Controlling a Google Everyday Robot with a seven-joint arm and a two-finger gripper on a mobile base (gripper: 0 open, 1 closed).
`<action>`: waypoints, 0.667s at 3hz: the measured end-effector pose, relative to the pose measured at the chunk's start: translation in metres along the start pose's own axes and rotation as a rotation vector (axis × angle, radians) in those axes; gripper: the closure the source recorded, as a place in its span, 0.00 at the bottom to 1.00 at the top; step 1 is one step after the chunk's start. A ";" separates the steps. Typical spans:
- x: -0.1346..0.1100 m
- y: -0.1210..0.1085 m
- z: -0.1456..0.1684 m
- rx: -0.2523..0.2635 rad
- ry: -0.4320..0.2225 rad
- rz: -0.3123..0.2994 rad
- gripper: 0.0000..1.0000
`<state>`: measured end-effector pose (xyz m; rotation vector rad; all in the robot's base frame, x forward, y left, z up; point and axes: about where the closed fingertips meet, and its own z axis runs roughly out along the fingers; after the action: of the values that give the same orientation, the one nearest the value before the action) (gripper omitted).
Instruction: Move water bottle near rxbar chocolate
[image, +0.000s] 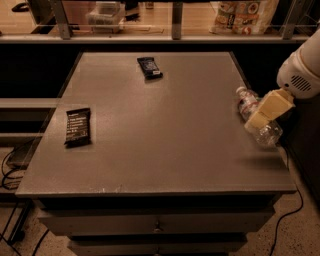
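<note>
End effector (261, 119) over middle of lying water bottle (247, 104); grip state unclear.

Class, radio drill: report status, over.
Cream pincer at grey table's right edge, over clear plastic water bottle. Black rxbar chocolate wrapper far left. Small dark wrapper at rear, off the path.

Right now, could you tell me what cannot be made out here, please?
Camera view:
water bottle: middle hidden by the gripper above it, at the right of the table.
robot arm: cut off by the picture's right edge.
black bar: white text too small to read.
</note>
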<state>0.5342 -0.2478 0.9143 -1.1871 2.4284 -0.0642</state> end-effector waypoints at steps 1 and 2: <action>0.015 0.002 0.023 -0.031 0.052 0.062 0.00; 0.027 0.006 0.043 -0.065 0.103 0.109 0.00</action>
<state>0.5321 -0.2584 0.8638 -1.1018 2.5990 -0.0145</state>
